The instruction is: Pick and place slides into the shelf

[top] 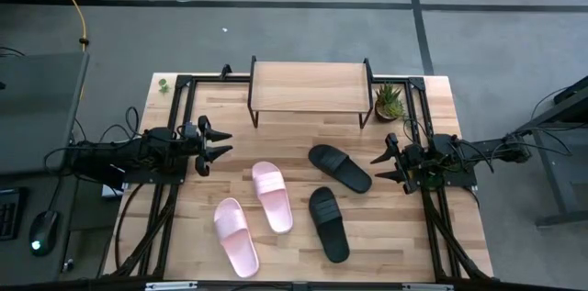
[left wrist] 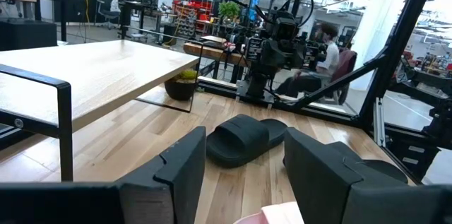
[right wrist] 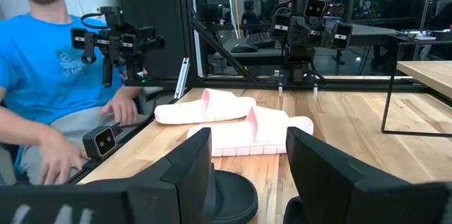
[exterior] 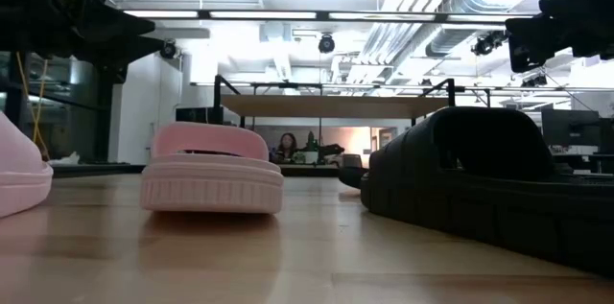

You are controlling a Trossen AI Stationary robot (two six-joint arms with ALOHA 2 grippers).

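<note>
Two light pink slides lie sole-down on the table's near middle. Two black slides lie to their right. The shelf stands on its black legs at the far edge, its top board bare. My left gripper hovers open at the table's left side, left of the pink slides. My right gripper hovers open at the right side, just right of the farther black slide. The left wrist view shows a black slide ahead; the right wrist view shows both pink slides.
A small potted plant stands right of the shelf at the far edge. Black frame rails run along both sides of the table. A person in a blue shirt sits beyond the table's near side. Bare wood lies in front of the shelf.
</note>
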